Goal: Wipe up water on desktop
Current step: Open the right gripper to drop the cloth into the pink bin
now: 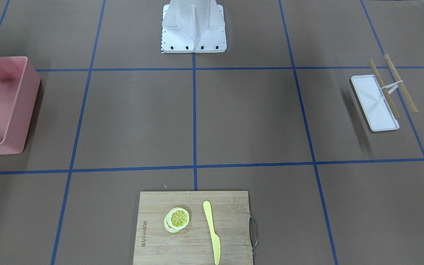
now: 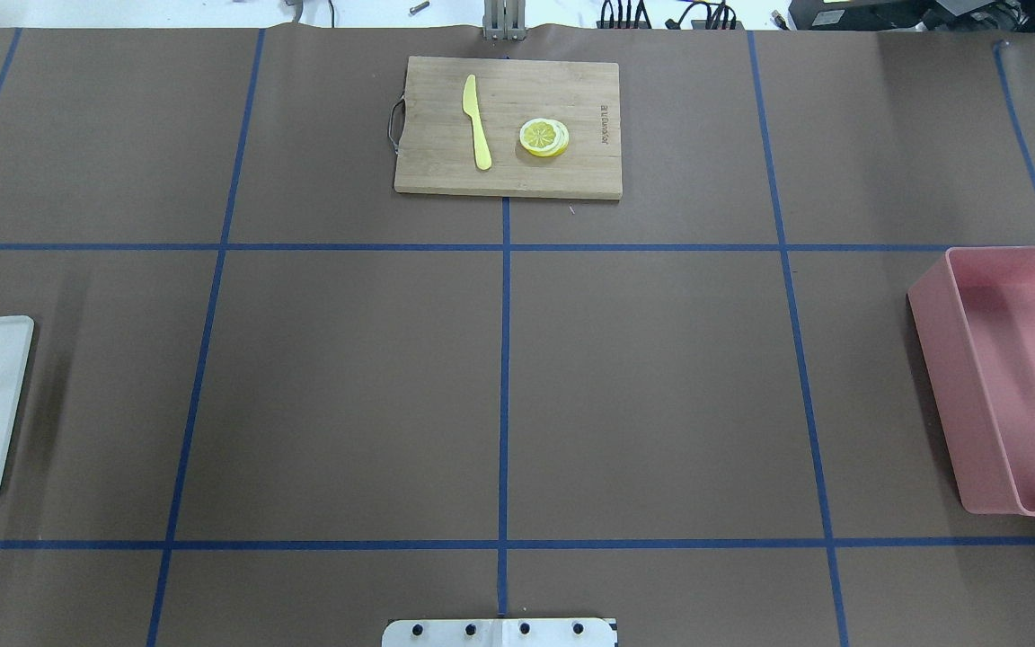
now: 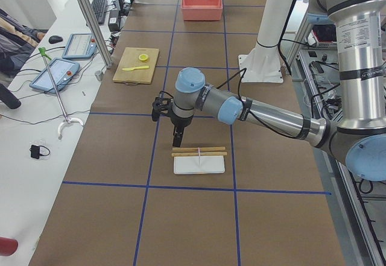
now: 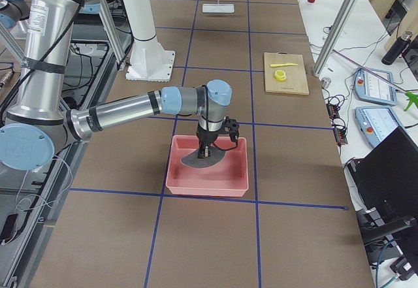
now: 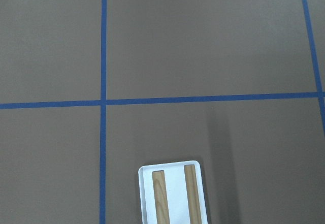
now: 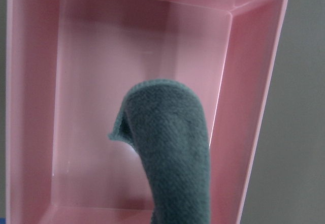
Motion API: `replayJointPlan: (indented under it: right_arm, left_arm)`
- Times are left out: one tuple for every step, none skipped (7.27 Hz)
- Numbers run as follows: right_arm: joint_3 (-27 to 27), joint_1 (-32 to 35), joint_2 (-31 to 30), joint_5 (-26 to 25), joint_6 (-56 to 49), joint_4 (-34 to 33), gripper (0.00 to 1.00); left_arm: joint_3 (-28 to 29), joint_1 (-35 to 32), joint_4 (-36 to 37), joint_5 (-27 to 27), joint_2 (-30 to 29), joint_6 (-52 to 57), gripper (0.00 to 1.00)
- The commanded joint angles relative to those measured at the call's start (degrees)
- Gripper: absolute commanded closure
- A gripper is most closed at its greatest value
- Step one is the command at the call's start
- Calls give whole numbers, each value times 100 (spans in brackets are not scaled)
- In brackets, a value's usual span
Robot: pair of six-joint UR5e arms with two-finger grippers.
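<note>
Care with letting go is what this step wants, I'd say: the grey-green cloth (image 6: 167, 148) hangs over the pink bin (image 6: 254, 82) at the robot's right end of the desk (image 2: 347, 395), running up to the right gripper (image 4: 206, 151). Its fingers are nearly closed, and the cloth looks pinched there. Done well, it would stay over the bin until it is let go, then fall inside. I see no wet patch on the brown taped squares. The left gripper (image 3: 177, 138) hovers just beside the white tray (image 1: 374, 106); whether it is parted or closed I cannot tell. Counting: one cloth, one bin, one tray, two wooden sticks (image 1: 409, 99), one cutting board (image 2: 562, 175), one yellow knife (image 2: 476, 121), and a small stack of lemon slices (image 2: 543, 137), two as far as I can tell
</note>
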Motion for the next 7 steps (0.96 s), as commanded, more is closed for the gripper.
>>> replayJointPlan:
  right_arm:
    - [-177,9,-15,263,-39,58,100]
    - [-178,9,-15,360,-39,58,100]
    - [-178,0,2,361,-39,75,100]
    - [-265,0,3,396,-13,327,100]
    - [-457,0,3,597,-4,643,63]
    - [-668,0,-6,686,14,977,1]
    - [-687,0,29,687,14,1033,0]
  left_arm:
    - [-53,-1,-12,0,23,0,2]
    - [-79,-9,-12,-9,23,0,2]
    - [-80,-1,-12,-9,23,0,2]
    - [-71,-1,-4,-9,23,0,2]
    - [-71,-1,-4,-9,23,-8,2]
    - [-27,-1,-4,-9,14,-8,2]
    - [-27,-1,-4,-9,14,-8,2]
